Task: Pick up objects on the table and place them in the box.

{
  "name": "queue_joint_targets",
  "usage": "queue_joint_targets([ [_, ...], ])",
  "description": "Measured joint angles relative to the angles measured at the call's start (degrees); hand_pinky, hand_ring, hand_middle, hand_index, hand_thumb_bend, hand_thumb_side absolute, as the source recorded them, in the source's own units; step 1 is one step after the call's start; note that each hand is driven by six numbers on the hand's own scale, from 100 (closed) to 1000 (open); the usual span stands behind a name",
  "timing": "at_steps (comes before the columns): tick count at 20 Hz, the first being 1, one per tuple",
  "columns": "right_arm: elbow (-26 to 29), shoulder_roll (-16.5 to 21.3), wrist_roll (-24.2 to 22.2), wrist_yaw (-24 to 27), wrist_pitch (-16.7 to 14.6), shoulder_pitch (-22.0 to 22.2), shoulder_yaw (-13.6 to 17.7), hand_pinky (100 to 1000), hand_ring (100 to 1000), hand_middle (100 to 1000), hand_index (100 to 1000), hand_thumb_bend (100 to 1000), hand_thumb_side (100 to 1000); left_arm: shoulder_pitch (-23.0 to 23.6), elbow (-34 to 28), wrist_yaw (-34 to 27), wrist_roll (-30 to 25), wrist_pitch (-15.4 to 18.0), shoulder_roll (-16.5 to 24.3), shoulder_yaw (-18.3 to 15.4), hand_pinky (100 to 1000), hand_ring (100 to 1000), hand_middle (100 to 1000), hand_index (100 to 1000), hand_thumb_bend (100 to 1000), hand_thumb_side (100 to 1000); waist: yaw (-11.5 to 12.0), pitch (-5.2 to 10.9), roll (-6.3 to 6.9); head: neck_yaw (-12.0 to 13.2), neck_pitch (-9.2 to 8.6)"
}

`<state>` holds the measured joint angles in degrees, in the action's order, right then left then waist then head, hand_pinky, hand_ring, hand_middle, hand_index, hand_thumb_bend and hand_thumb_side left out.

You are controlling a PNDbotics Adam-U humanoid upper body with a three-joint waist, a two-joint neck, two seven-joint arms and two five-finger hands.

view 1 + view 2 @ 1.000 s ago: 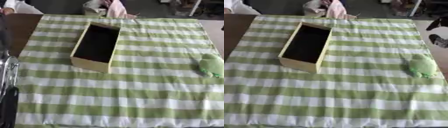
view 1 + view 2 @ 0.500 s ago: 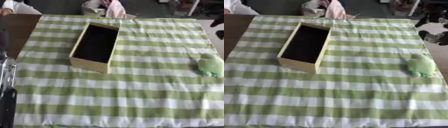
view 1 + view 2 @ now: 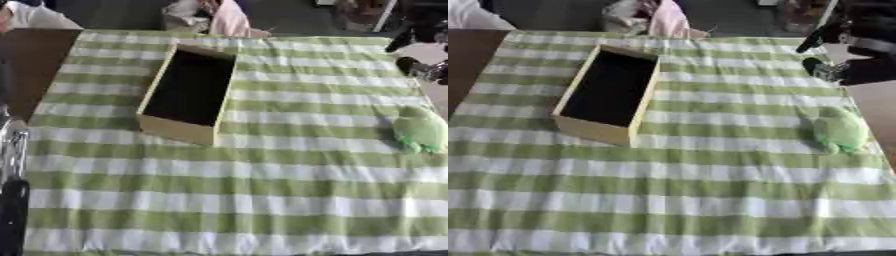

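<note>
A light wooden box (image 3: 176,131) with a dark inside stands open-topped on the green checked cloth, left of centre. A green soft toy (image 3: 839,131) lies near the cloth's right edge. My black right hand (image 3: 866,62) comes in from the upper right and hangs a little beyond and above the toy, apart from it. Its fingers (image 3: 826,36) are spread and hold nothing. Part of my left arm or hand (image 3: 11,150), silver and black, shows at the lower left edge, and its fingers cannot be made out.
The checked cloth (image 3: 675,185) covers most of the table. Bare brown tabletop (image 3: 35,65) shows at the far left and a pale strip (image 3: 878,107) at the right edge. Pink and grey things (image 3: 226,17) lie beyond the far edge.
My right hand has come further into view from the upper right, leftward over the cloth's far right corner. Box, toy and left arm have not moved.
</note>
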<state>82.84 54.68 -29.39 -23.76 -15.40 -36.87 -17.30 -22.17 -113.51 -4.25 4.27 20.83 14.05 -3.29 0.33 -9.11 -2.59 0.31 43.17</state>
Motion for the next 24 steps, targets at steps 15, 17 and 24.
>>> queue_joint_targets([
  [15, -1.5, 1.2, -5.5, 3.5, 5.1, 6.1, 2.2, 963, 912, 868, 957, 180, 555, 0.1, 0.0, 0.1, -0.2, -0.3, 0.0, 0.0, 514, 768, 716, 759, 100, 696, -0.4, -0.01, 0.03, 0.0, 0.0],
  [17, -1.4, 1.4, -5.8, 4.1, 5.6, 7.0, 2.7, 965, 911, 868, 961, 185, 530, 0.1, 0.0, 0.2, -0.3, -0.4, 0.0, 0.0, 513, 768, 716, 759, 100, 696, -0.5, -0.01, 0.03, 0.0, 0.0],
  [24, -2.3, 1.7, -6.6, 4.3, 6.1, 9.6, 3.9, 991, 917, 883, 983, 244, 406, 0.3, 0.0, 0.3, -0.3, -0.6, 0.0, 0.0, 511, 769, 715, 758, 100, 693, -0.7, -0.01, 0.01, 0.1, -0.01],
])
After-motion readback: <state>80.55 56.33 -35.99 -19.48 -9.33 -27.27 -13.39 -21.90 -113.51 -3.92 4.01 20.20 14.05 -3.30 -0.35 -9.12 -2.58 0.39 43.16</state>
